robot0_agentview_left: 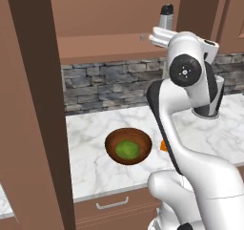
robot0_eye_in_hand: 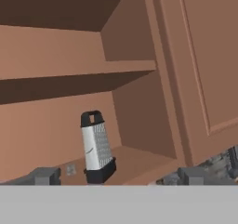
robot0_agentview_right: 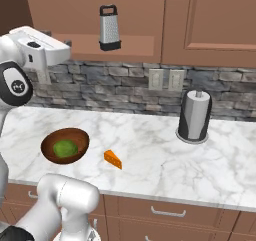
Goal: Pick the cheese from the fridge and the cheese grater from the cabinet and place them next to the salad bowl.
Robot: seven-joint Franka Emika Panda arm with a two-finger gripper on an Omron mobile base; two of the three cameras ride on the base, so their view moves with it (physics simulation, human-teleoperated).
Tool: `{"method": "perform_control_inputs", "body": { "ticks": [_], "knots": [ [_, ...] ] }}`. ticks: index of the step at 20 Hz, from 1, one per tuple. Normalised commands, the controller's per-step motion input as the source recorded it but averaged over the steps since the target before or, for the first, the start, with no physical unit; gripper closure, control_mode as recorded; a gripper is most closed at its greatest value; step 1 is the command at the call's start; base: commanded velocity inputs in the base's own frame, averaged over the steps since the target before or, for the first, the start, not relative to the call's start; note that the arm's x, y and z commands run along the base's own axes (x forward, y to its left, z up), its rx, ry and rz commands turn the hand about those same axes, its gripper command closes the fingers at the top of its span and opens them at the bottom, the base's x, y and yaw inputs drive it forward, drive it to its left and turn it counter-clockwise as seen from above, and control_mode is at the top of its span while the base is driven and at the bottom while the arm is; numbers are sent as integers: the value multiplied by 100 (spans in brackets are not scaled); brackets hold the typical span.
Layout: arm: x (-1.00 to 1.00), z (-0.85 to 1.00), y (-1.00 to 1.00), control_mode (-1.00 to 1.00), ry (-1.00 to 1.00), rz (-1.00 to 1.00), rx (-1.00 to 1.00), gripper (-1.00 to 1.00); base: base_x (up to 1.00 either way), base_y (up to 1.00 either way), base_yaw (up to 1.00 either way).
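Silver cheese grater (robot0_eye_in_hand: 96, 148) upright in cabinet (robot0_eye_in_hand: 139, 83), ahead of open tool (robot0_eye_in_hand: 118, 176).

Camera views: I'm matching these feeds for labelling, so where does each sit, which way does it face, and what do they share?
Left base view: behind the arm's left, facing the marble counter; the white arm covers its right.
Right base view: behind the arm's right, facing the same counter; arm at left.
Hand view: on the hand, facing the reddish-brown wooden cabinet; open gripper at bottom.
Shared: both base views show the round brown wooden salad bowl; all show the silver box cheese grater.
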Motion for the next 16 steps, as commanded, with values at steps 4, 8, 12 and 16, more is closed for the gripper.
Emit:
{"method": "perform_control_inputs", "body": {
  "ticks": [4, 8, 12, 16],
  "knots": [
    [33, 2, 0, -100, 0, 0, -8, -100, 0, 0, 0],
    [42, 0, 0, -100, 0, 0, -2, -100, 0, 0, 0],
    [41, 0, 0, -100, 0, 0, -3, -100, 0, 0, 0],
    [26, 0, 0, -100, 0, 0, -4, -100, 0, 0, 0]
  ]
}}
